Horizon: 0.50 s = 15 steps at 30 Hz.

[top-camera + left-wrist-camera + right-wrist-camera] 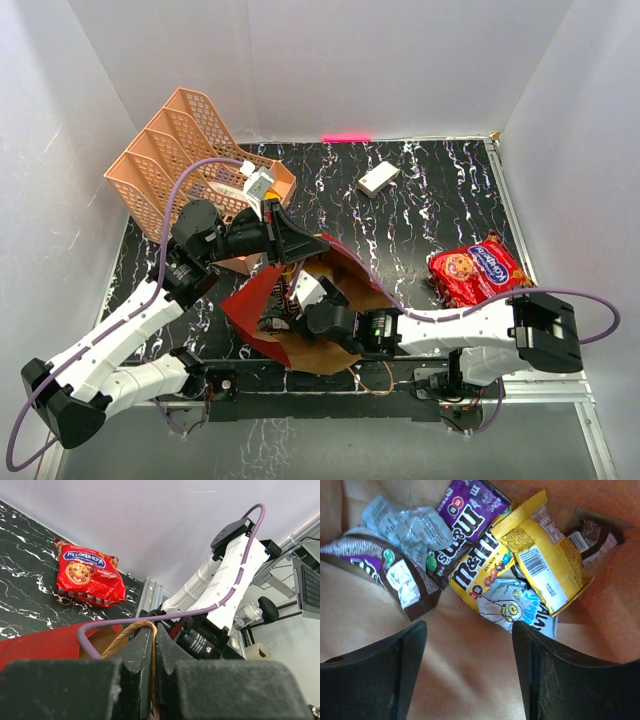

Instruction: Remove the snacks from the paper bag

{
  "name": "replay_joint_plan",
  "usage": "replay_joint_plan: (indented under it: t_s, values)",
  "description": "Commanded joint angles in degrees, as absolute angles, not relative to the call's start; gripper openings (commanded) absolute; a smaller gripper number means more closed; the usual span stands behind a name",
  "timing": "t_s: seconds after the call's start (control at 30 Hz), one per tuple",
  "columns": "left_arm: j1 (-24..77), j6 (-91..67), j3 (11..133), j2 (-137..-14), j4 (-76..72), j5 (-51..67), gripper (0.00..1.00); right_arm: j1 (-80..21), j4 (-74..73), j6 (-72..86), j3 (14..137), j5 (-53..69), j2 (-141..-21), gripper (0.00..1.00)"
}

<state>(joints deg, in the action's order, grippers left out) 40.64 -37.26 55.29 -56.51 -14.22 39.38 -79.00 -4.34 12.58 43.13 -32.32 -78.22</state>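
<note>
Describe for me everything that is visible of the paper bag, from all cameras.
The paper bag is dark red outside and brown kraft inside. It sits tilted at the near side of the table, mouth open. The left hand is shut on its tan cord handle; the open right hand is inside it, above small snack wrappers lying on its bottom.

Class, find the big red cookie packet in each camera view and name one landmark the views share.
Top external: red cookie packet at right-centre.
Left wrist: red cookie packet upper left.
Right wrist: not in it.
Shared landmark: paper bag, in all three.
</note>
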Motion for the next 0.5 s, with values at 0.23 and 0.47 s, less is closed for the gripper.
replay_joint_plan:
  t_s: [0.23, 0.47]
  values:
    - [40.87, -35.01, 57.39, -54.10, -14.68, 40.12, 0.00, -79.03, 1.85, -39.92, 33.51, -15.29, -61.68, 0.85]
    - [40.87, -34.80, 56.96, -53.74, -15.47, 40.05, 0.00, -71.06, -5.54, -52.48, 34.94, -3.82, -61.01, 0.84]
